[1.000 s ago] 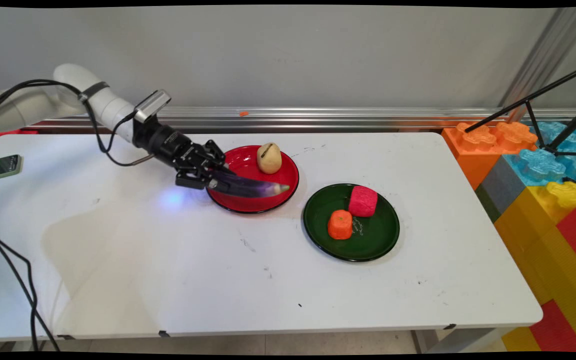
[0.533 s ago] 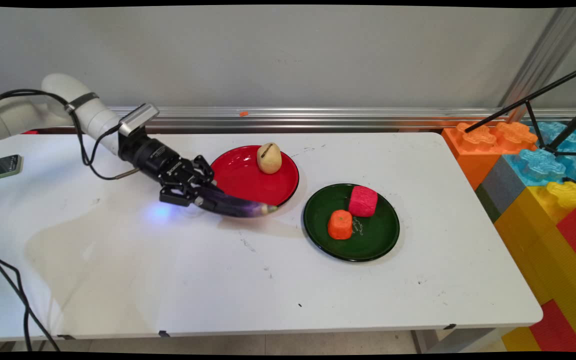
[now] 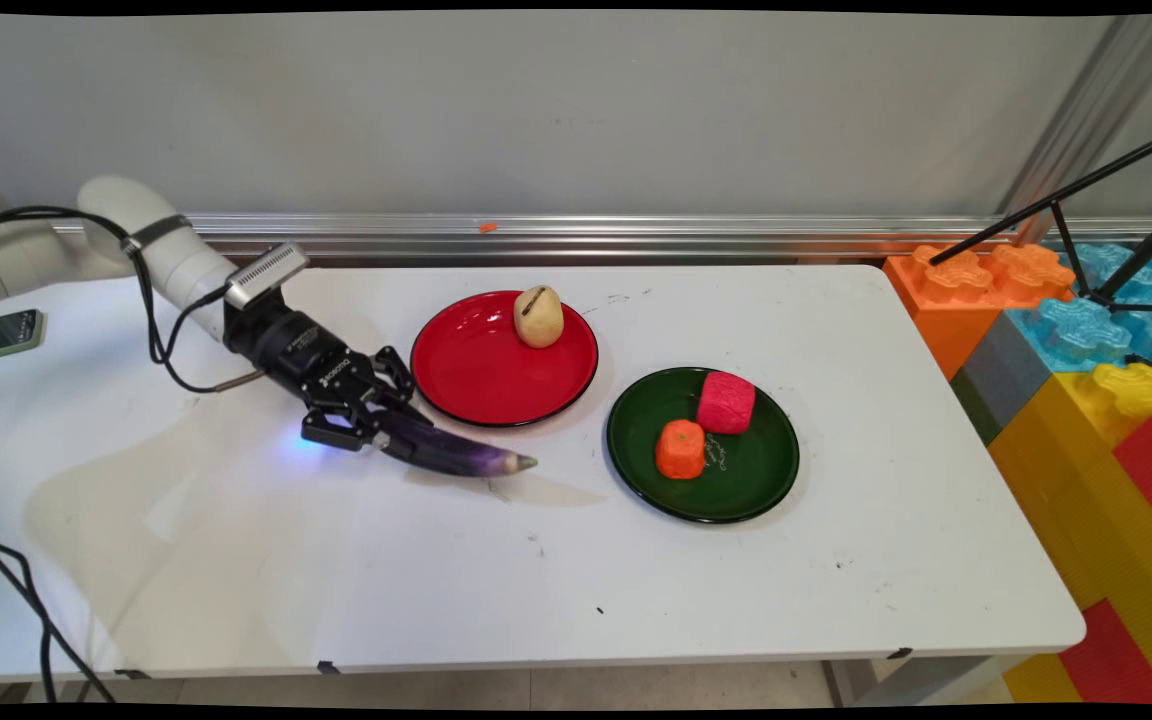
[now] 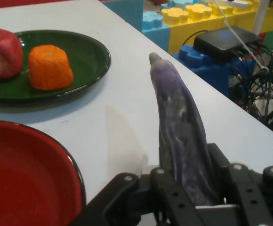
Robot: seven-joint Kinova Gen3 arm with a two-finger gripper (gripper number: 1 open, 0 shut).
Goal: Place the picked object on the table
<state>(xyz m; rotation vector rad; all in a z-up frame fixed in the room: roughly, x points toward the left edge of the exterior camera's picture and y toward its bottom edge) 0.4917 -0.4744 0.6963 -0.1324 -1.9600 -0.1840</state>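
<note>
At the far left edge of the white table (image 3: pixel 636 560) lies a small green card-like item (image 3: pixel 3 333). Next comes the long, curved, glossy purple toy eggplant (image 3: pixel 451 453), mottled with pale patches and ending in a greenish-grey tip. It is held just above the table's bare surface, in front of the round red plate (image 3: pixel 481 385), tip pointing toward the round dark green plate (image 3: pixel 736 480). The black two-finger gripper (image 3: pixel 368 432) is clamped on the eggplant's thick end; in the hand view the eggplant (image 4: pixel 181 141) rises between the closed fingers (image 4: pixel 167 190). A beige potato-shaped toy (image 3: pixel 538 316) sits at the red plate's far rim. On the green plate stand an orange foam block (image 3: pixel 680 449) and a pink-red foam block (image 3: pixel 726 402), nearly touching. Big coloured building bricks (image 3: pixel 1086 350) are stacked at the right.
</note>
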